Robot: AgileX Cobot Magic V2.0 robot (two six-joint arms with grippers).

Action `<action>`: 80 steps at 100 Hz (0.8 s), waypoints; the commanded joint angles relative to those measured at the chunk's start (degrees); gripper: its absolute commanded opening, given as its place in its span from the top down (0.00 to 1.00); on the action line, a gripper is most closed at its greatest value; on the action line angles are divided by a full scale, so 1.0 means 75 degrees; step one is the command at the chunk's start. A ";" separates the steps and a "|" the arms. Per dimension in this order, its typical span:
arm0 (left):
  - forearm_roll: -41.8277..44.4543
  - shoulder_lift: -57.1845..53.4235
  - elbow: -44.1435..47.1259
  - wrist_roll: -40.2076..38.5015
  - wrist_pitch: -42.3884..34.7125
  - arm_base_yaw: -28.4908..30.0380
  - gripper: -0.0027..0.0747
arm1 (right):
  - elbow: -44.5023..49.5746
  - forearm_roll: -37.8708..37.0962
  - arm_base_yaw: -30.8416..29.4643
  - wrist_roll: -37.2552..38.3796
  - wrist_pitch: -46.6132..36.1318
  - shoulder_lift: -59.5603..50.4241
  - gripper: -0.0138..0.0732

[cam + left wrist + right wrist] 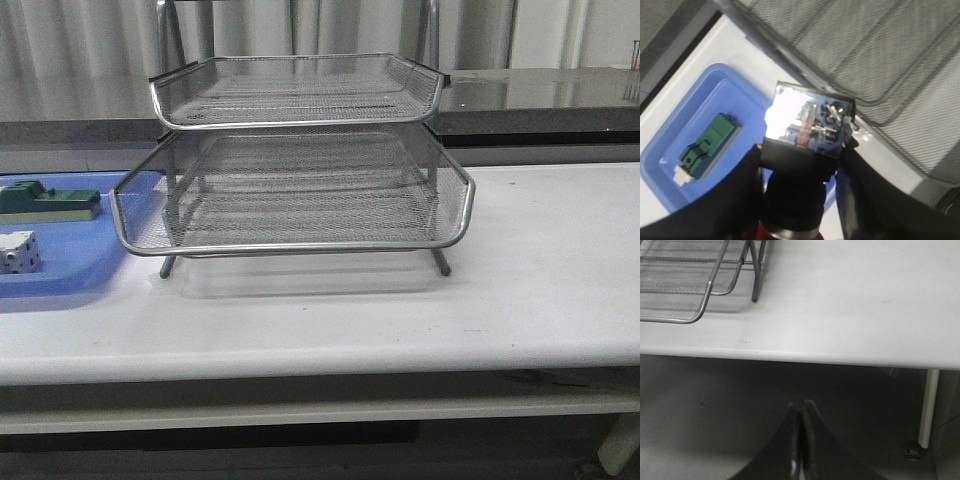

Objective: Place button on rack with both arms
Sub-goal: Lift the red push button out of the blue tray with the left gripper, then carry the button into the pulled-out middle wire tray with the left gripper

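Button (807, 150) in left end effector (800, 210) (clamped)

My front view cuts off the blue tray (60, 275) at left; the button's (807, 135) red head leaves the left wrist frame's bottom.

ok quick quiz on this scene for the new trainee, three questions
1. What do the left fingers hold?
a) a green block
b) the button
c) nothing

2. True or false: the right fingers are spread wide open.

3. Fill in: the green block lies in the blue ____, to the left of the rack.

Key: 1 b; 2 false, they are closed together with nothing between them; 3 tray.
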 commanded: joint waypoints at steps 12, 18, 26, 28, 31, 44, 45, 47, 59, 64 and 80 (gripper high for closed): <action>-0.0830 -0.0615 0.0354 -0.0084 0.0042 -0.0824 0.99 | -0.0265 -0.0009 -0.0004 0.0011 -0.0517 0.0046 0.92; -0.0891 -0.0615 0.0436 -0.0084 0.0042 -0.1137 0.99 | -0.0265 -0.0009 -0.0004 0.0011 -0.0517 0.0046 0.92; -0.0891 -0.0597 0.0607 -0.0084 0.0042 -0.1534 0.99 | -0.0265 -0.0009 -0.0004 0.0011 -0.0517 0.0046 0.92; -0.0891 -0.0583 0.0650 -0.0084 0.0042 -0.1642 0.99 | -0.0265 -0.0009 -0.0004 0.0011 -0.0517 0.0046 0.92; -0.0891 -0.0582 0.0713 -0.0084 0.0042 -0.1782 0.99 | -0.0265 -0.0009 -0.0004 0.0011 -0.0517 0.0046 0.92; -0.0891 -0.0355 0.0892 -0.0084 0.0042 -0.2308 0.99 | -0.0265 -0.0009 -0.0004 0.0011 -0.0517 0.0046 0.92; -0.0891 -0.0313 0.0892 -0.0084 0.0042 -0.2331 0.99 | -0.0265 -0.0009 -0.0004 0.0011 -0.0517 0.0046 0.92; -0.0891 -0.0242 0.0892 -0.0084 0.0042 -0.2396 0.99 | -0.0265 -0.0009 -0.0004 0.0011 -0.0517 0.0046 0.92; -0.0877 0.0215 0.0892 -0.0084 -0.0003 -0.2715 0.99 | -0.0265 -0.0009 -0.0004 0.0011 -0.0517 0.0046 0.92; -0.0876 0.0409 0.0892 -0.0084 -0.0019 -0.2824 0.99 | -0.0265 -0.0009 -0.0004 0.0011 -0.0510 0.0046 0.92; -0.0754 0.1012 0.0892 -0.0084 -0.0264 -0.3028 0.99 | -0.0265 -0.0009 -0.0004 0.0011 -0.0510 0.0046 0.92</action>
